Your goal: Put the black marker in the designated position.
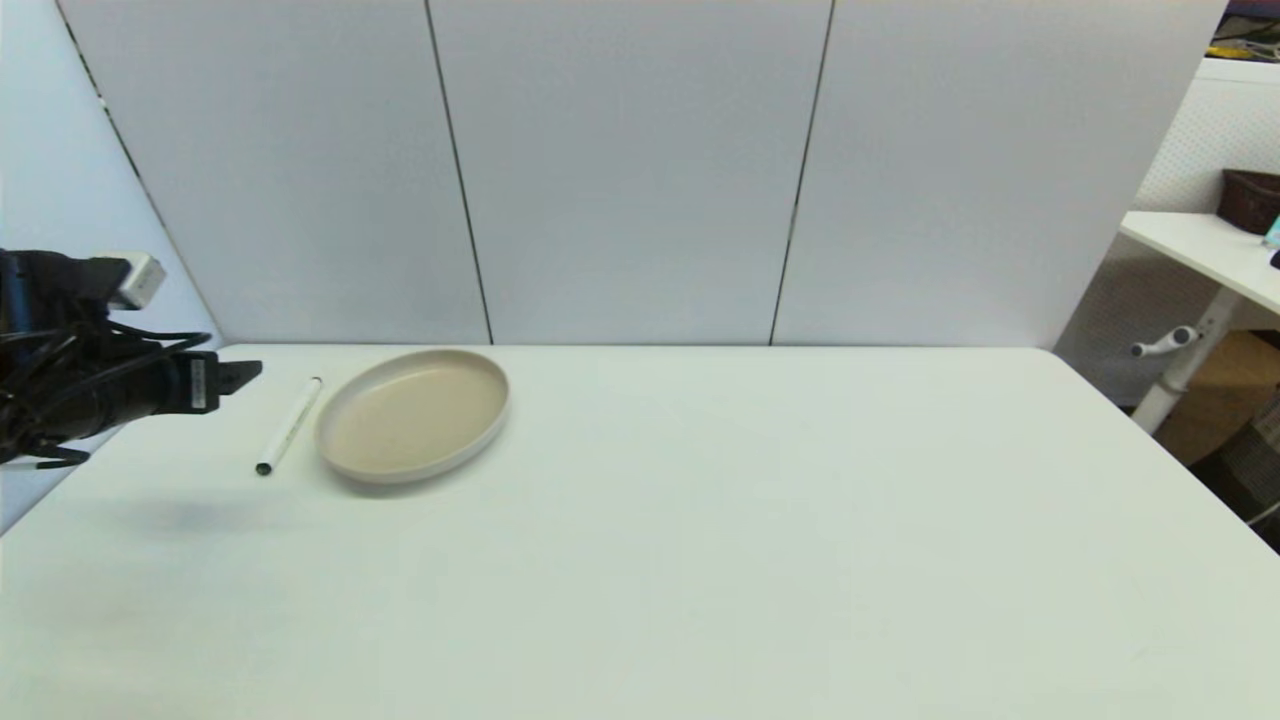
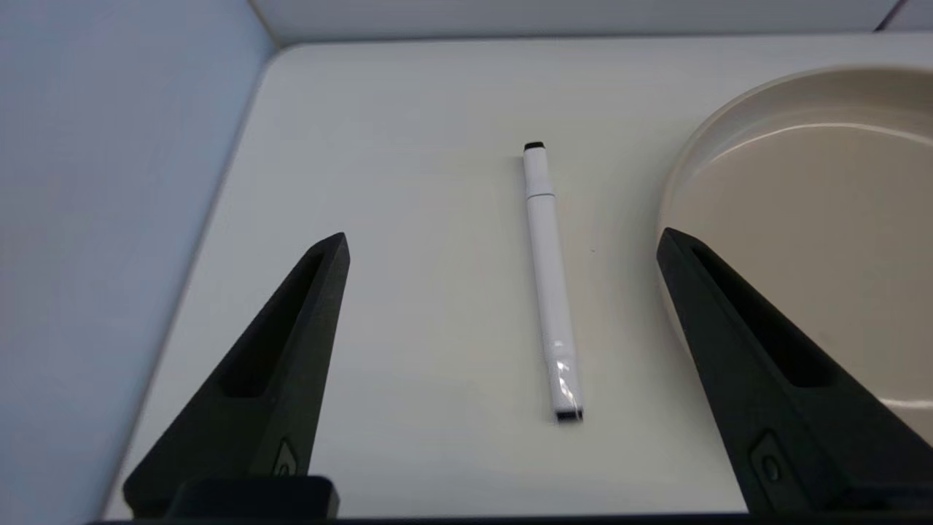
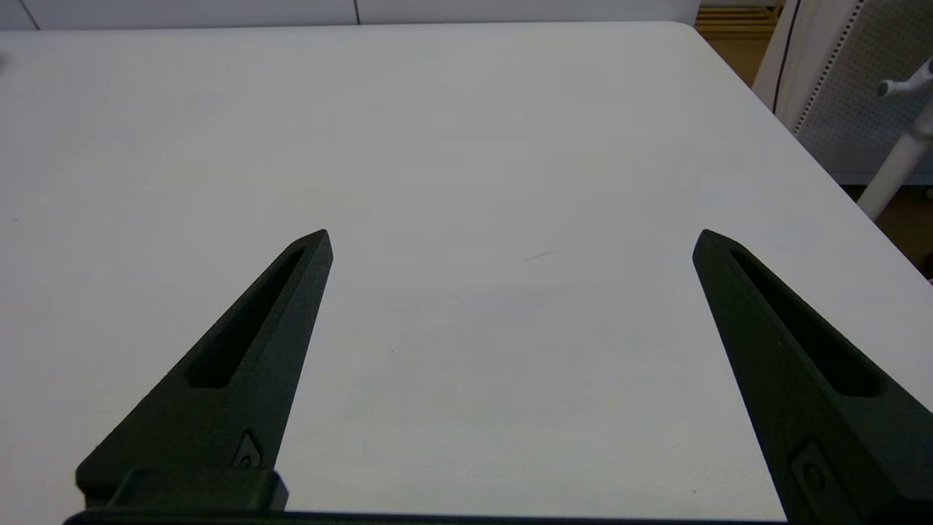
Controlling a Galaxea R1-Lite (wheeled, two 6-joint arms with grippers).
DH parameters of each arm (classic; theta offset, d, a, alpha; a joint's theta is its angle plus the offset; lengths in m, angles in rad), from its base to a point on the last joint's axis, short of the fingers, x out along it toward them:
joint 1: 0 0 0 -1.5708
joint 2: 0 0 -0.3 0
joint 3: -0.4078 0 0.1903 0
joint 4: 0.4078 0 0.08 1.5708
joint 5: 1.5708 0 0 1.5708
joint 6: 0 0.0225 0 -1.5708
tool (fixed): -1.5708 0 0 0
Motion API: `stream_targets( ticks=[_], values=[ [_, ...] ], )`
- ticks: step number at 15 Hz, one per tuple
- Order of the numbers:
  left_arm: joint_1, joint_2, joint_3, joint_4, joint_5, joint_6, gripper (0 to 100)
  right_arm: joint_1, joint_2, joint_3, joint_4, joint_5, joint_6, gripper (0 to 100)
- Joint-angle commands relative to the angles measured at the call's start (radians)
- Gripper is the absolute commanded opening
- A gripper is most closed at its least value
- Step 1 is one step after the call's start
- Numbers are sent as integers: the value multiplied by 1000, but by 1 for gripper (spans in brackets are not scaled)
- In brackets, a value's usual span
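Observation:
The black marker (image 1: 289, 426), a slim white pen with dark tips, lies flat on the white table just left of the beige plate (image 1: 413, 412). In the left wrist view the black marker (image 2: 550, 281) rests on the tabletop between and beyond the two black fingers, with the plate (image 2: 802, 189) beside it. My left gripper (image 1: 245, 372) hovers open above the table's far left, a little left of the pen and holding nothing. My right gripper (image 3: 510, 237) is open over bare table on the right side; it does not show in the head view.
Grey wall panels (image 1: 640, 170) close off the table's back and left sides. The table's right edge (image 1: 1150, 430) drops away to a second white desk (image 1: 1210, 250) and a cardboard box (image 1: 1230, 390) beyond.

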Motion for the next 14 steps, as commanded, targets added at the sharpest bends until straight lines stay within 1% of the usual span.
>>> stream_targets(
  ticks=[1, 4, 6, 9, 14],
  values=[
    [10, -510, 289, 9, 0, -14, 100, 0, 0, 0, 0, 0, 0, 100],
    [5, -814, 493, 9, -5, -5, 100, 0, 0, 0, 0, 0, 0, 100],
    [-13, -971, 588, 14, -6, -5, 100, 0, 1, 0, 0, 0, 0, 100],
    [-91, -1121, 649, 49, -6, -2, 100, 0, 0, 0, 0, 0, 0, 100],
    [-133, -1330, 783, 55, -6, 3, 100, 0, 0, 0, 0, 0, 0, 100]
  ],
)
